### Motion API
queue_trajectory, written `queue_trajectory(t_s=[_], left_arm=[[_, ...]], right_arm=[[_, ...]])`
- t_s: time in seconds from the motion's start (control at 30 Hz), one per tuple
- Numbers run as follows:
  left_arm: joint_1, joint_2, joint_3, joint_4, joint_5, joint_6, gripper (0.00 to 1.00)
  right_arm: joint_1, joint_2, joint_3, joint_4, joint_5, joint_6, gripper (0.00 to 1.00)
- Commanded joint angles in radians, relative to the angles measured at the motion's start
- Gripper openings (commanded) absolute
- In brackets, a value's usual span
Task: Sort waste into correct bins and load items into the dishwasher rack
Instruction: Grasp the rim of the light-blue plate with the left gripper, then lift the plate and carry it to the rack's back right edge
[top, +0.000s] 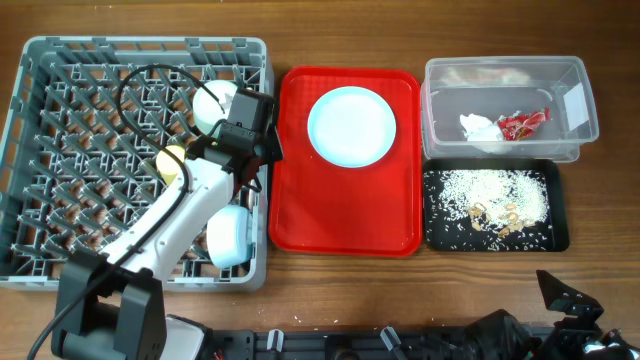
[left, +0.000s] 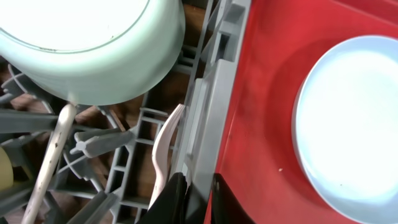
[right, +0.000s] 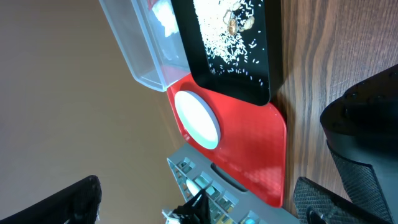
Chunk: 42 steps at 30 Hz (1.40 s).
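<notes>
The grey dishwasher rack (top: 60, 150) fills the left. My left gripper (top: 264, 150) hangs at its right wall (left: 211, 112), its fingers (left: 198, 180) slightly apart with nothing between them. A white utensil (left: 165, 146) leans inside that wall. The pale bowl (left: 93, 50), a second utensil handle (left: 50, 162) and the yellow cup (top: 172, 160) are in the rack. The pale blue plate (top: 351, 125) lies on the red tray (top: 340, 215). The napkin (top: 480, 126) and red wrapper (top: 523, 123) are in the clear tub (top: 432, 110). Rice (top: 500, 188) lies in the black tray (top: 440, 235). My right gripper (right: 199, 186) is open and empty.
A second pale round dish (top: 228, 237) lies in the rack under my left arm. The red tray sits tight between the rack and the two bins. My right arm (top: 570, 300) is raised at the front right edge, over bare wood.
</notes>
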Motion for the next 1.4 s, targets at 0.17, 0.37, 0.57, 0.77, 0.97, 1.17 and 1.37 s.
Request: queue_trajectory(t_s=[0.17, 0.37, 0.57, 0.77, 0.97, 1.17, 1.37], left_arm=[[-0.011, -0.06, 0.123, -0.053, 0.042, 0.043, 0.26], [-0.254, -0.091, 0.269, -0.051, 0.047, 0.043, 0.38], [-0.419, 0.227, 0.269, 0.232, 0.047, 0.043, 0.54], [-0.467, 0.485, 0.269, 0.442, 0.027, 0.043, 0.56], [-0.466, 0.561, 0.269, 0.38, -0.018, 0.043, 0.47], [-0.464, 0.53, 0.281, 0.329, -0.081, 0.043, 0.04], [-0.407, 0.026, 0.311, 0.182, -0.031, 0.043, 0.04]], right_arm=[[0.0, 0.005, -0.001, 0.002, 0.0, 0.007, 1.0], [0.0, 0.005, -0.001, 0.002, 0.0, 0.007, 1.0], [0.0, 0.005, -0.001, 0.002, 0.0, 0.007, 0.99], [0.0, 0.005, -0.001, 0.002, 0.0, 0.007, 1.0], [0.0, 0.005, -0.001, 0.002, 0.0, 0.007, 1.0], [0.0, 0.005, -0.001, 0.002, 0.0, 0.008, 1.0], [0.0, 0.005, -0.001, 0.002, 0.0, 0.007, 1.0]])
